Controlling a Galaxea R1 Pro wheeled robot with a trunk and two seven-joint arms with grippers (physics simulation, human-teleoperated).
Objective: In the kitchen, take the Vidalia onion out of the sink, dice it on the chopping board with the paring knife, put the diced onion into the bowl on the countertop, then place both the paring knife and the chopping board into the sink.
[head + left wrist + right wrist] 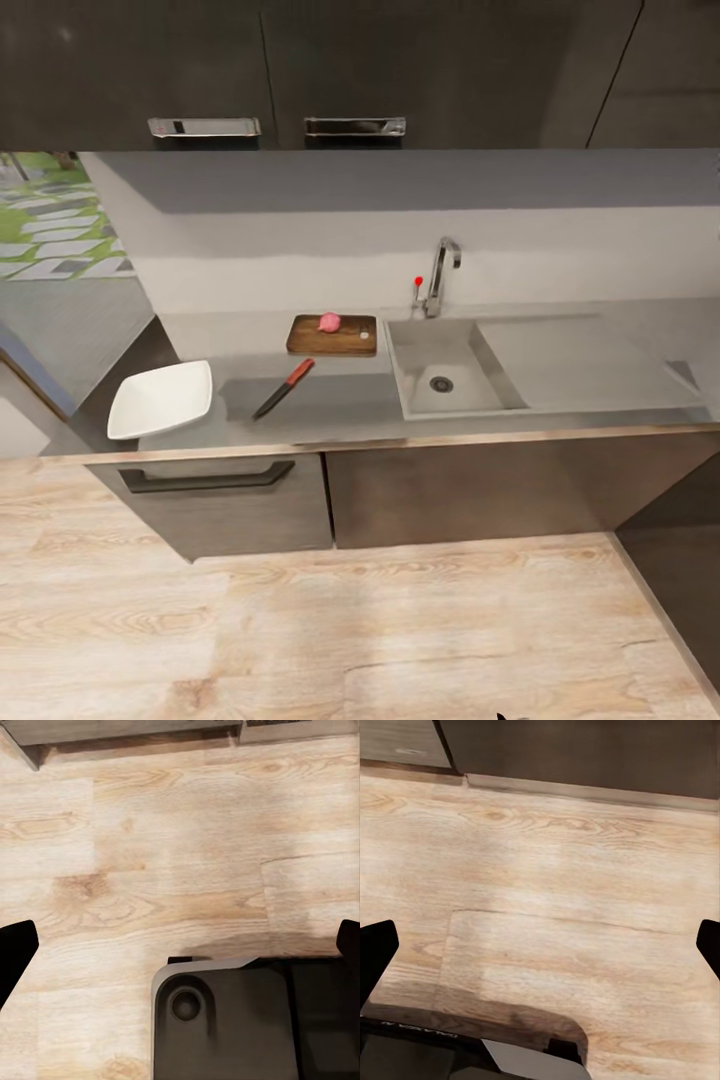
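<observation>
In the head view the pinkish Vidalia onion (329, 322) rests on the dark brown chopping board (352, 339), which lies on the grey countertop (590, 360) just left of the sink (412, 352). The steel basin holds nothing. A knife (284, 388) with a reddish handle and dark blade lies slantwise in front of the board. The white bowl (162, 399) sits at the counter's left end. Both grippers hang low over the wood floor, far from the counter: the left gripper (180, 945) and the right gripper (540, 945) each have their black fingertips spread wide with nothing between them.
Black upper cabinets with chrome handles (355, 126) hang above the counter. A chrome tap (441, 268) and a red-knobbed lever (417, 285) stand behind the basin. Light wood floor (360, 620) lies between me and the lower cabinets. My dark base (225, 1020) shows under the left gripper.
</observation>
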